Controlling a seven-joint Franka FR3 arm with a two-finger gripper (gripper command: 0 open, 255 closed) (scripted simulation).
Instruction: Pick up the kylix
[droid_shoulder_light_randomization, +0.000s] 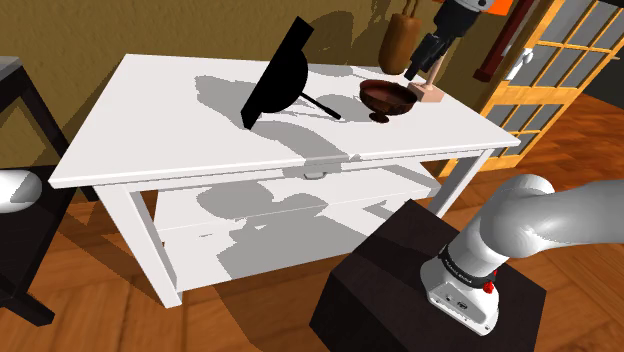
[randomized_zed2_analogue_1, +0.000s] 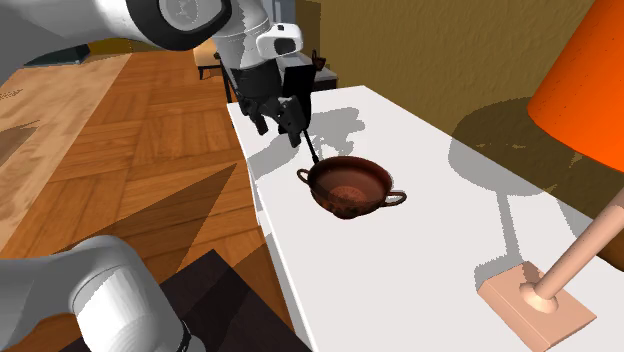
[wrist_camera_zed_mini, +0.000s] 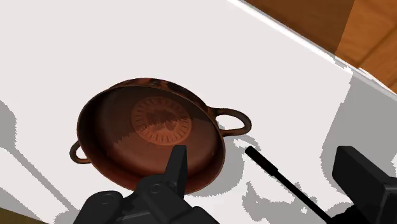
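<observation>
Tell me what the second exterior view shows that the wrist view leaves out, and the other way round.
The second exterior view adds the orange-shaded lamp, the white arm and the open end effector seen from outside. The wrist view adds a look down into the kylix, with the ringed design on its bottom. Both share the brown two-handled kylix on the white table and the thin black rod lying beside it.

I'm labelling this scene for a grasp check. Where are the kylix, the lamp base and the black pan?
kylix (randomized_zed2_analogue_1: 347, 190): second exterior view, inside of its bowl.
lamp base (randomized_zed2_analogue_1: 510, 291): second exterior view, on its flat top.
black pan (droid_shoulder_light_randomization: 277, 80): shoulder view, middle of its tilted body.
</observation>
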